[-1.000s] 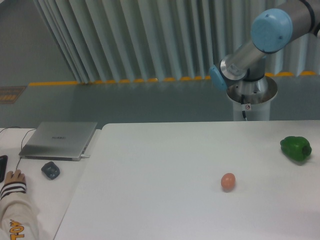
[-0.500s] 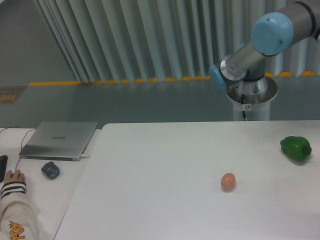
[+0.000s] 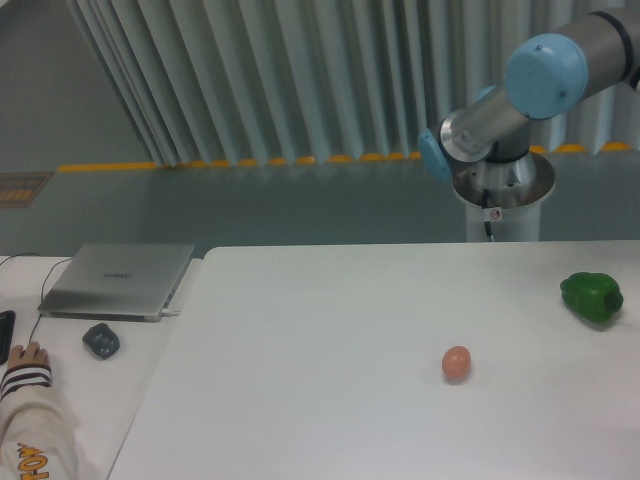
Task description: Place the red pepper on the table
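Observation:
The red pepper is out of view. The white table [image 3: 320,330] fills the lower middle and right of the camera view. Only the arm's silver links and light blue joints [image 3: 545,75] show at the upper right, above the base behind the table. The gripper itself lies beyond the frame's right edge, so nothing of its fingers shows.
A green bell pepper [image 3: 591,297] lies near the table's right edge. A small orange-brown egg [image 3: 456,362] sits right of centre. On the adjoining desk at left are a closed grey laptop [image 3: 120,279], a dark mouse [image 3: 100,340] and a person's hand [image 3: 28,358].
The arm's upper blue joint has drifted slightly to the right and down. The person's hand at the lower left has shifted a little. The egg and green pepper have not moved.

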You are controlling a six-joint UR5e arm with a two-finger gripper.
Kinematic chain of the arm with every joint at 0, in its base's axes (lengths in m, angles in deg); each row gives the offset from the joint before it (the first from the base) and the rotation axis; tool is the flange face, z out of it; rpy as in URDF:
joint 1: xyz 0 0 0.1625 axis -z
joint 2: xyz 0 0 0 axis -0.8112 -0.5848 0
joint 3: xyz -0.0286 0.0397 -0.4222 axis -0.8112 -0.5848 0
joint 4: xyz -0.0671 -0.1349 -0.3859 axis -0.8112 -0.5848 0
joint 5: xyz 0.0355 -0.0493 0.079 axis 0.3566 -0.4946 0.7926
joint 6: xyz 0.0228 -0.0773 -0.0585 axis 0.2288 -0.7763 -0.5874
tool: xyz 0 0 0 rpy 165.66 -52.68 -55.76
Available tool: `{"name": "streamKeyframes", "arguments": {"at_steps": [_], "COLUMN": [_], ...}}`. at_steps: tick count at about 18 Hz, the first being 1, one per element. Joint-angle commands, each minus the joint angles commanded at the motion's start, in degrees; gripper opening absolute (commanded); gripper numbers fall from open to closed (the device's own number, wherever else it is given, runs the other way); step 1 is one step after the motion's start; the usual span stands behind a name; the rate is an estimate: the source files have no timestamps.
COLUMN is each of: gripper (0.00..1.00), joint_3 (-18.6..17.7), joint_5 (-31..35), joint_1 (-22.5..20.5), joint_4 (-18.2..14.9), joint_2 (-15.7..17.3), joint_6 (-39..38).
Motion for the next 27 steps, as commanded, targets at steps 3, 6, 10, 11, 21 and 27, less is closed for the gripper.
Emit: {"name": "streamKeyframes", "arguments": {"at_steps": [3,6,10,11,21,27], "gripper": [1.00,1.00,0.96,0.91,0.63,0.64], "joint_3": [0.6,0.7,1.0,1.1,1.1,-0.2], "joint_5": [0.0,0.0,0.0,-0.1,-0.8,-5.4], "joint_1": [0.0,-0.2,-0.6,-0.7,-0.7,-0.2], "joint_4": [0.1,0.1,0.1,0.1,0.4,0.3], "joint_2": [-0.9,-1.0,-1.1,-1.1,-1.2,1.5], "joint_6": [-0.4,-0.4,-0.5,-0.5,-0.6,-0.4]}}
